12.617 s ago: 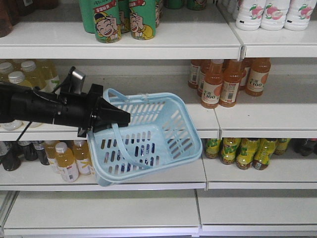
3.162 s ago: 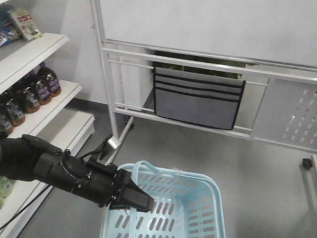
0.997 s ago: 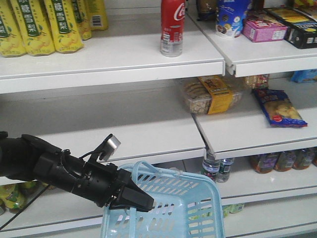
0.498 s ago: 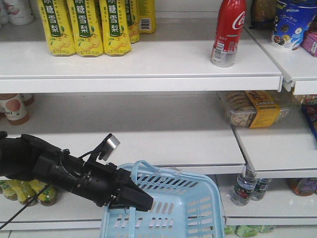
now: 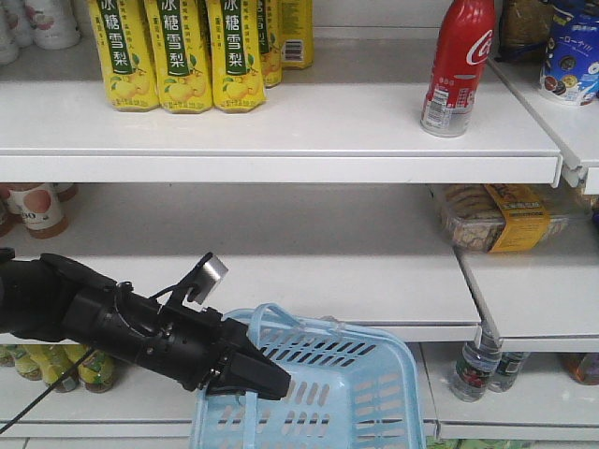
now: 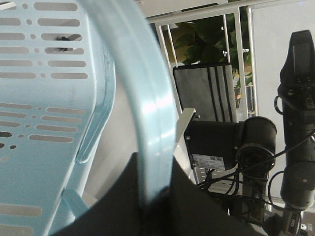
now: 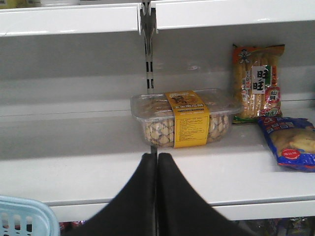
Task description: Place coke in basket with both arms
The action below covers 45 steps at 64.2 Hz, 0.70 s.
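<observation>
One clear tray of biscuits [image 5: 505, 217] with a yellow band.

On the shelf above the tray there is one red can [image 5: 459, 65]. Up and well to the left of the tray, five yellow cartons [image 5: 178, 56] show: three in front and two behind.

Just below the tray stand two clear water bottles [image 5: 475, 367]. Below and to the left of the tray is one light blue basket [image 5: 356, 393].

To the right of the tray, the right wrist view shows one tall orange packet [image 7: 257, 83] and one blue packet [image 7: 290, 142].

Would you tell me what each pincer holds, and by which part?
The left pincer grips the basket by its hoop handle; the right pincer is shut, empty.
</observation>
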{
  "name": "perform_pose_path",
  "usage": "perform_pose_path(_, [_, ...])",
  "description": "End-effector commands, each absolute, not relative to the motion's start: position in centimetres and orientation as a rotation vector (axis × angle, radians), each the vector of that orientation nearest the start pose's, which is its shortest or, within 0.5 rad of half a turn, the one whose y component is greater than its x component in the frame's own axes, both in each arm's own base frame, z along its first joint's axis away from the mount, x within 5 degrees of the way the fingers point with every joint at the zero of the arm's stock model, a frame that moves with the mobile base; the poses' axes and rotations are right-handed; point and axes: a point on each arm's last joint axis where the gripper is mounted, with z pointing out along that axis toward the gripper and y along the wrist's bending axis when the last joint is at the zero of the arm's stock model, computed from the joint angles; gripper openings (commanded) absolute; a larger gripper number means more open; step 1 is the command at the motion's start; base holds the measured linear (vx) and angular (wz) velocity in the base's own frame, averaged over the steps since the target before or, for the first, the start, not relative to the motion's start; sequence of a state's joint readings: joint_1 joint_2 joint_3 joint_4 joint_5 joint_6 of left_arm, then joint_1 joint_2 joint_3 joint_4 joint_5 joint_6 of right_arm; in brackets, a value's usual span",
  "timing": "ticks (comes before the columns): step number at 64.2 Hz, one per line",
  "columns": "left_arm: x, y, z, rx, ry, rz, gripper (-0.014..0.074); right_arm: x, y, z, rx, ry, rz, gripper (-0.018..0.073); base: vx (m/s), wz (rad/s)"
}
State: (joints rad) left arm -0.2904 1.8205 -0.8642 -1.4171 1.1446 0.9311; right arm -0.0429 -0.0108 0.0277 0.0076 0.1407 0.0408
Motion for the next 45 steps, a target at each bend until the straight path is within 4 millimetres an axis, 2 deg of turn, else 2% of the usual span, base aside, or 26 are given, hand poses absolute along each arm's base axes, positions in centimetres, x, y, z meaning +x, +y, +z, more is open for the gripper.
perform_pose_path(1, [26.27,-16.86,20.29,0.373,2.459,-1.838,-0.0006,5.59,-0.27,19.58,0.066,1.556,-0.008,-0.0009,0.04,0.00])
perform_pose_path(45, [26.27,-16.86,20.29,0.373,2.459,-1.838,-0.0006,5.59,-0.27,19.58,0.066,1.556,-0.008,-0.0009,0.04,0.00])
